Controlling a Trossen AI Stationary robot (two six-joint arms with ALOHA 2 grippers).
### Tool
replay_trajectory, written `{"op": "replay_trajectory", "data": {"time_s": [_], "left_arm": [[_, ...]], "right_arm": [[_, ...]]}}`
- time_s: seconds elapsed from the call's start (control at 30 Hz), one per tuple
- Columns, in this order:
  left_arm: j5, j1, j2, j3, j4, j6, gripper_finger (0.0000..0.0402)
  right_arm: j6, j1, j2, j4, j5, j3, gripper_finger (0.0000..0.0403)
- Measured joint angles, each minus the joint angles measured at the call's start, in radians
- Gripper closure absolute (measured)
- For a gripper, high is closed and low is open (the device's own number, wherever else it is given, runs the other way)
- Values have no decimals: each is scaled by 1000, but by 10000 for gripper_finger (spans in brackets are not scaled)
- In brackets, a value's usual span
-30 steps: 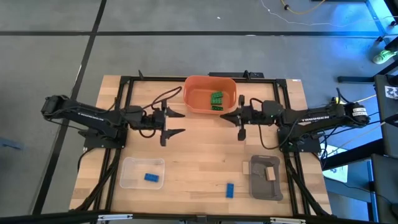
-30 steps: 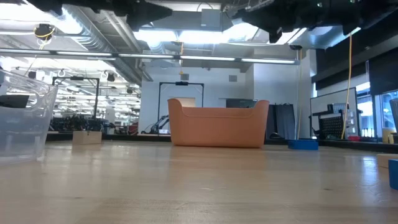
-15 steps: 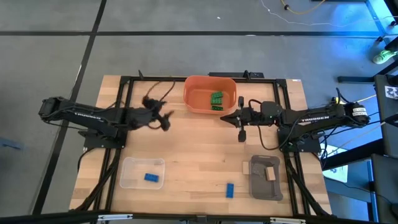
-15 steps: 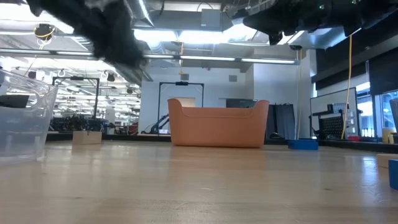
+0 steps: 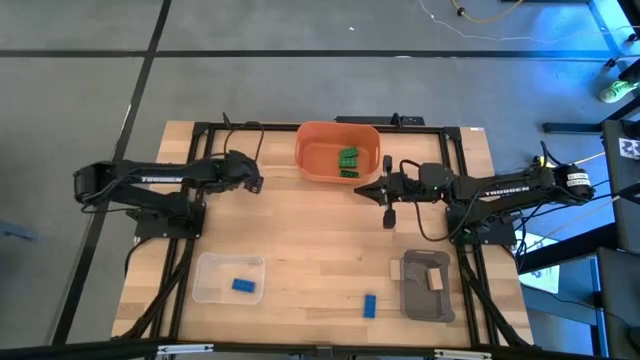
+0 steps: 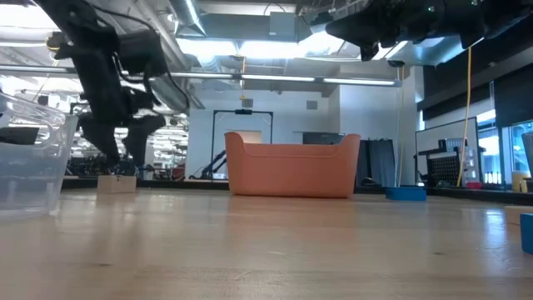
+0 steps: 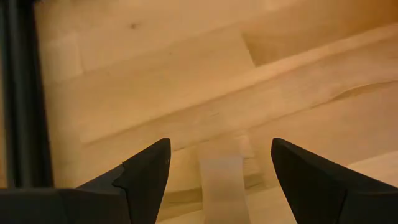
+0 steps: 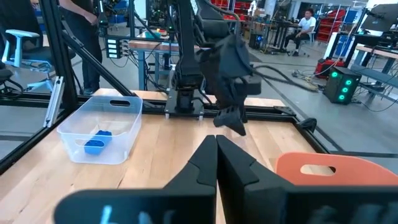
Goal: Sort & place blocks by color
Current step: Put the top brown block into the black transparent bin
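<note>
Bricks lie apart in six spots on the table. The green bricks [image 5: 348,161] sit heaped in the orange bin [image 5: 312,160], a rounded tub with smooth matte walls at the far edge. One blue brick [image 5: 243,286] rests in the clear tray [image 5: 210,275], thin-walled and glossy, at the near left; another blue brick [image 5: 369,306] lies bare on the wood between the two near trays. A tan brick [image 5: 436,279] sits in the grey tray [image 5: 418,297], a dull rectangular dish at the near right. A further tan brick [image 7: 221,176] lies on the table directly below the left gripper [image 7: 219,167], framed by its two dark tapered fingers, which are spread wide and touch nothing; whether they reach down to its level is hard to tell.

The right gripper [image 8: 216,144] hovers just beside the bin's right end, its fingers pressed together, holding nothing.

The tabletop [image 5: 320,230] is pale butcher-block wood with visible plank seams, ringed by a black metal frame [image 5: 200,129]. Beyond it is a workshop hall with grey flooring, ceiling lights, and a person [image 8: 305,23] seated far off.
</note>
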Motion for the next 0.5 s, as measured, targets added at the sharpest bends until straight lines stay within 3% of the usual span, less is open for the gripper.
{"op": "replay_trajectory", "data": {"time_s": [0.5], "left_arm": [[176,66,166,0,61,9,130]], "right_arm": [[0,0,0,-17,0,0,402]]}}
